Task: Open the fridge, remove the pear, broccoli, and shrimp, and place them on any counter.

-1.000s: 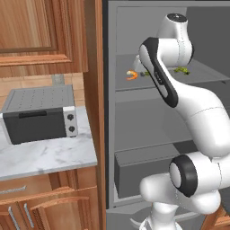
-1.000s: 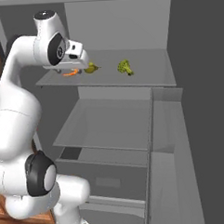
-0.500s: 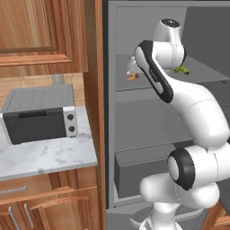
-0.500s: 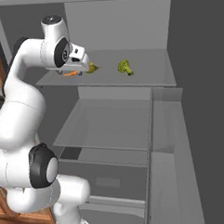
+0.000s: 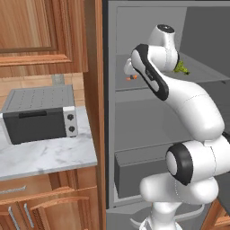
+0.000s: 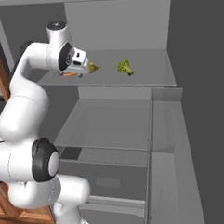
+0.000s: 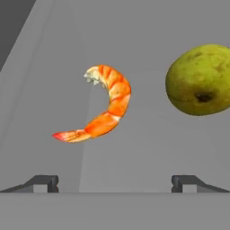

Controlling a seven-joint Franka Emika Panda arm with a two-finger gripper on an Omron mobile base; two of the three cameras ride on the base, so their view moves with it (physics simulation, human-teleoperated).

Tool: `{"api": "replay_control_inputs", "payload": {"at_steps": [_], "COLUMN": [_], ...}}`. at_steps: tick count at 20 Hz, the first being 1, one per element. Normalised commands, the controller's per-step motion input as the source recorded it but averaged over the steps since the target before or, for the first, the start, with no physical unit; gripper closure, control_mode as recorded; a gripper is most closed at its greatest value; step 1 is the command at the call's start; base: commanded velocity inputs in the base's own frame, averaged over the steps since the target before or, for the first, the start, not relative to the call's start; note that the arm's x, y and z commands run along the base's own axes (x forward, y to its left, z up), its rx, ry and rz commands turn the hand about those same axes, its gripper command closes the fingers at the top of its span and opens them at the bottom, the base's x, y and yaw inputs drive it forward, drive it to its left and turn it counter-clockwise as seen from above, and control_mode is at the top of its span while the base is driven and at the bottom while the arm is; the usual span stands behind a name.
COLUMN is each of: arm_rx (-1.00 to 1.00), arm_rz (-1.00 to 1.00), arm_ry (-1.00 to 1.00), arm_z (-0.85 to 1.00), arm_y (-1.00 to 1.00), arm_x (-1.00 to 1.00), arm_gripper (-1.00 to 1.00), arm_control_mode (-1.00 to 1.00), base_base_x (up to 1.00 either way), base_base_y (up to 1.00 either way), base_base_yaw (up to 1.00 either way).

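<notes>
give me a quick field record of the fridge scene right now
fridge: door open
top shelf: holds shrimp, pear, broccoli
shrimp: lying on the shelf, ahead of the gripper, untouched
pear: beside the shrimp, apart from it
broccoli: further along the shelf, past the pear
gripper: jaws open, empty, at the top shelf
toaster oven: on the marble counter

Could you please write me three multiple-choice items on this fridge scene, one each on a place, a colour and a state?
1. Where does the broccoli lie?
A. on the counter
B. on the fridge's upper shelf
C. in a drawer

2. What colour is the shrimp?
A. orange
B. blue
C. white

3. How stands the gripper?
A. shut on the pear
B. shut on the shrimp
C. open, holding nothing

Key: B, it sits on the shelf right of the pear; A, the hand view shows an orange crescent; C, both fingertips stand wide apart, short of the shrimp.
</notes>
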Motion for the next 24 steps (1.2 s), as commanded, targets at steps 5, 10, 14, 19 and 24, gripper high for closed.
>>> {"api": "replay_control_inputs", "payload": {"at_steps": [5,10,14,19,24], "arm_rx": [0.03,0.0,0.0,0.0,0.0], "arm_rz": [0.0,0.0,0.0,0.0,0.0], "arm_ry": [0.0,0.0,0.0,0.0,0.0], "arm_z": [-0.03,0.0,-0.03,-0.15,-0.15], "arm_y": [0.08,0.14,0.06,0.02,0.0], "arm_x": [0.24,0.33,0.41,0.41,0.31], "arm_gripper": [-1.0,-1.0,-1.0,-1.0,-1.0], "arm_control_mode": [-1.0,-1.0,-1.0,-1.0,-1.0], "base_base_x": [0.0,0.0,0.0,0.0,0.0], "base_base_y": [0.0,0.0,0.0,0.0,0.0], "base_base_yaw": [0.0,0.0,0.0,0.0,0.0]}}
